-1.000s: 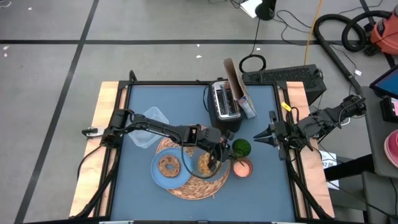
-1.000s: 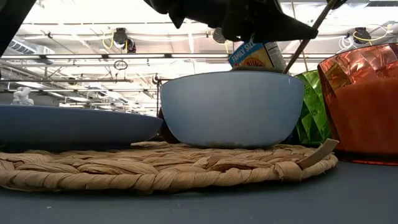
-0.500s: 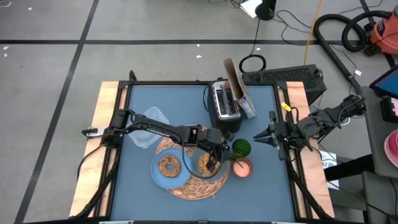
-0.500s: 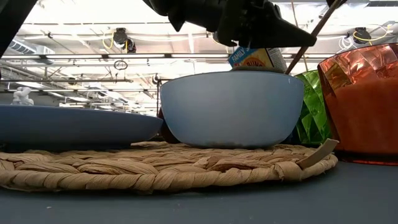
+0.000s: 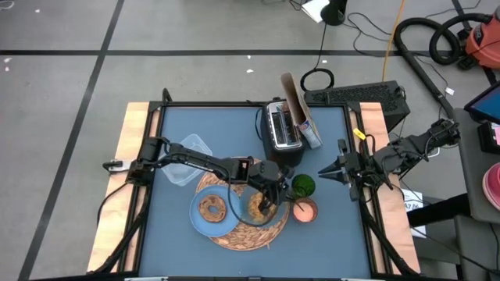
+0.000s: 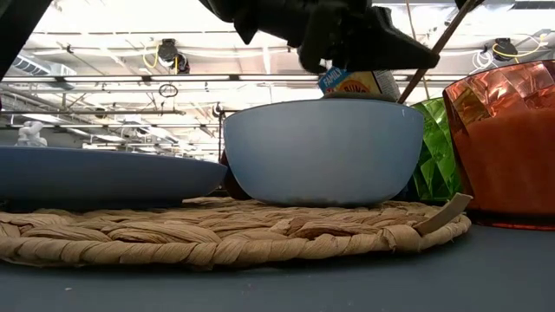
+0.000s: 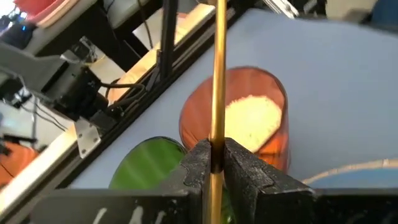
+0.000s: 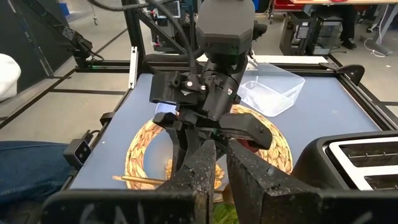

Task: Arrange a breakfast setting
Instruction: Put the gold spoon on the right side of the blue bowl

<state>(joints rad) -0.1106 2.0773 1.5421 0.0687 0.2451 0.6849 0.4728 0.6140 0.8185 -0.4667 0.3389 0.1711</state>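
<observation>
The thing in hand is a thin, straight, gold-coloured stick (image 7: 219, 74), most likely a spoon or stirrer handle, though its working end is hidden. Judge it stiff, light and smooth, so it may twist or slip in a narrow pinch; you hold it best well down its shaft, square across the pads. Its lower end points down behind the pale-blue bowl (image 6: 323, 152) of tan cereal (image 5: 258, 204), which sits on the round woven straw mat (image 5: 242, 234) near the front-middle of the table (image 5: 328, 234). That bowl looks rigid and could slide on the weave if pushed sideways.

Your left gripper (image 7: 214, 163) hangs just above the bowl, its fingers pressed close on the stick. Beside the bowl on the mat lies the light-blue plate (image 5: 199, 222) carrying the brown ring-shaped bagel (image 5: 211, 208). Just off the mat's right side stand the orange-pink cup (image 5: 305, 210) and a green faceted cup (image 5: 302, 186).

Your right gripper (image 5: 324, 172) waits near the table's right edge, fingers nearly together and empty.
</observation>
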